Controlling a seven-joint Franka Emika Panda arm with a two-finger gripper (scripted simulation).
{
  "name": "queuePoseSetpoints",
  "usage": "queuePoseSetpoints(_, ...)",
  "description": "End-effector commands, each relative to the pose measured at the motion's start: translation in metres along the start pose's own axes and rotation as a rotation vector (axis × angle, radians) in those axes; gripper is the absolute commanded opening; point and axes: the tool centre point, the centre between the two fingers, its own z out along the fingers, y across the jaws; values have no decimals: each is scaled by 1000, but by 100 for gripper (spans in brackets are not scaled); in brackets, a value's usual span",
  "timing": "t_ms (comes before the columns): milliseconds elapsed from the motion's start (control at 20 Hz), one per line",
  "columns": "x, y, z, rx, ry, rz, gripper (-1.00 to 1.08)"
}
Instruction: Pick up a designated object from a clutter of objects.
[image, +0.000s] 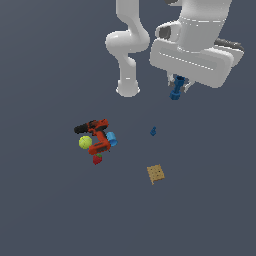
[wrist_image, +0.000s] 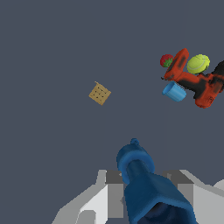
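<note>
Gripper (image: 178, 86) is up off the floor (image: 50, 210), under the white wrist housing, near the arm base (image: 128, 89). It's pinching the dark-blue cylinder (image: 175, 93): in the exterior view the piece hangs just below the fingers, well clear of the floor. Wrist view confirms: cylinder (wrist_image: 144, 183) sits between the two grey fingers (wrist_image: 114, 192), filling the gap, round end pointing away from the camera; contact on the far finger is partly hidden, so grip looks two-sided but I can't fully verify it. Rest of the clutter is on the floor. Drill (image: 95, 134), red and black, lies on its side at the exterior view's left, with the ball (image: 85, 142), yellow-green, touching or just beside it and the cup (image: 111, 139), light blue, against its other side. Red strawberry (image: 97, 159) sits just below the drill handle with a bit of green on it. Tiny blue piece (image: 153, 131) is alone, between the drill group and the gripper, well apart from both. Cracker (image: 155, 173), tan and gridded, lies flat and isolated, nearer the camera than the blue piece. Wrist view shows the same set: cracker (wrist_image: 99, 93), drill (wrist_image: 192, 78), ball (wrist_image: 198, 64), cup (wrist_image: 174, 92).
</note>
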Motion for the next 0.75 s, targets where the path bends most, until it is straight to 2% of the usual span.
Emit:
queuePoseSetpoints(0, -3, 5, -21, -1, -1, 0, -100)
queuePoseSetpoints(350, -8, 13, -59, -1, -1, 0, -100)
queuePoseSetpoints(700, -9, 15, -71, -1, -1, 0, -100)
